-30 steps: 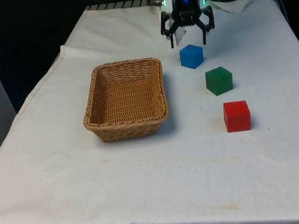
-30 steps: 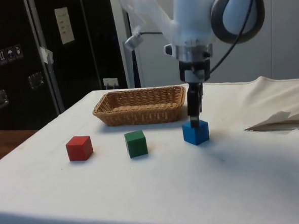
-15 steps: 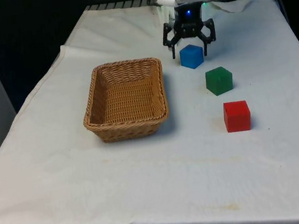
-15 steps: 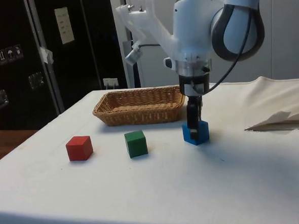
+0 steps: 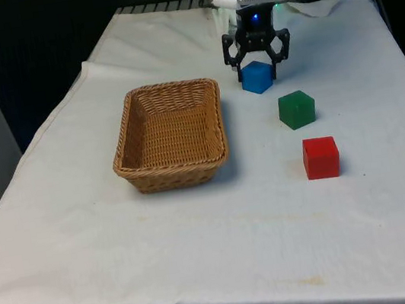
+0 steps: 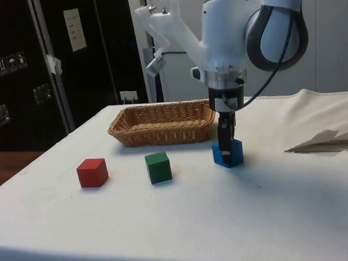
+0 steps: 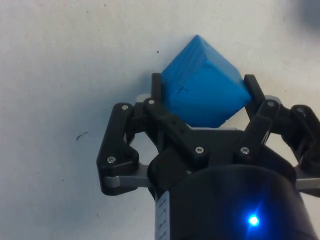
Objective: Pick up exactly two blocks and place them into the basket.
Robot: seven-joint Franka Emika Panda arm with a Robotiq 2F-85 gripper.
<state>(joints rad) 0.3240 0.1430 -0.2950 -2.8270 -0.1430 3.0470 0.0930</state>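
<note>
Wrist view: the gripper (image 7: 202, 107) has its fingers pressed against opposite sides of the blue block (image 7: 205, 82), which sits on the cloth turned with one corner pointing away from the wrist. Being a cube, it has no long axis. The green block (image 5: 297, 109) and red block (image 5: 320, 157) sit apart from it, the basket (image 5: 171, 134) beside them.
</note>
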